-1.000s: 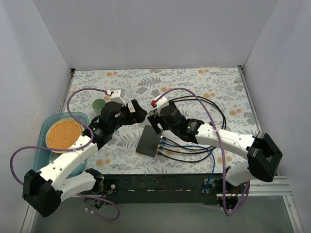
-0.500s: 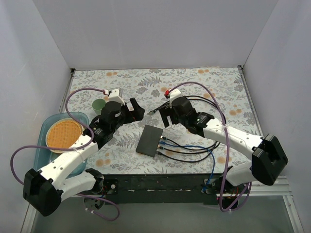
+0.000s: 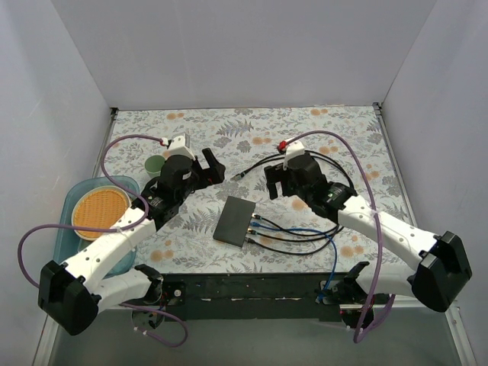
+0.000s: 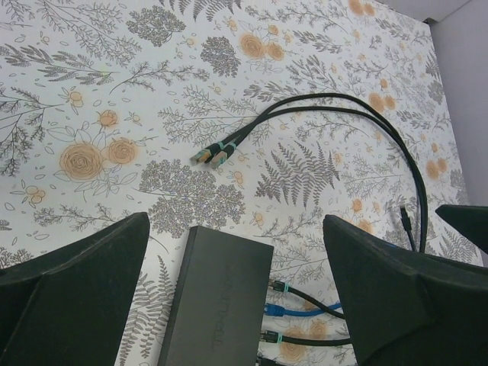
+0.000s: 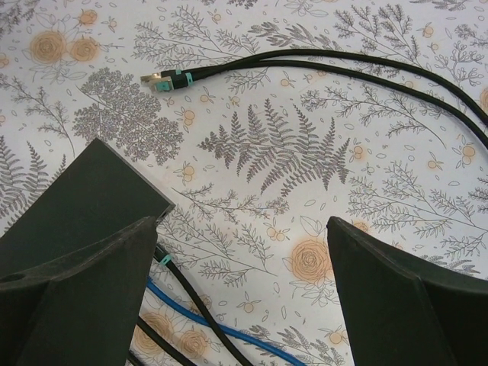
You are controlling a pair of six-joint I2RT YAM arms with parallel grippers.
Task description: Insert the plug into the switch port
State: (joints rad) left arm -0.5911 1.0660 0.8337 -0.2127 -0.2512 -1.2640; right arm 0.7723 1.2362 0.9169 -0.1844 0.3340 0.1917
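**A:** How far along is it?

**B:** I can't tell for sure. Nothing is gripped now. The left gripper hovers above the table with its fingers spread wide and nothing between them.

**A:** And the switch?

**B:** The switch lies flat near the front edge, between the 2 arms. Some cables already run into its right long edge. The port must be along that edge, but I can't make out which one it is.

**A:** Where is the plug?

**B:** 2 plugs lie loose, side by side, on the table just beyond the switch's far end. Their black leads curve off to the right. Which plug is meant, I can't tell, nor what is left to do.

**A:** The right arm?

**B:** It reaches in from the right, wrist tipped down. The right gripper hangs above the table, right of the plugs and beyond the switch. Its fingers are also wide apart and hold nothing.
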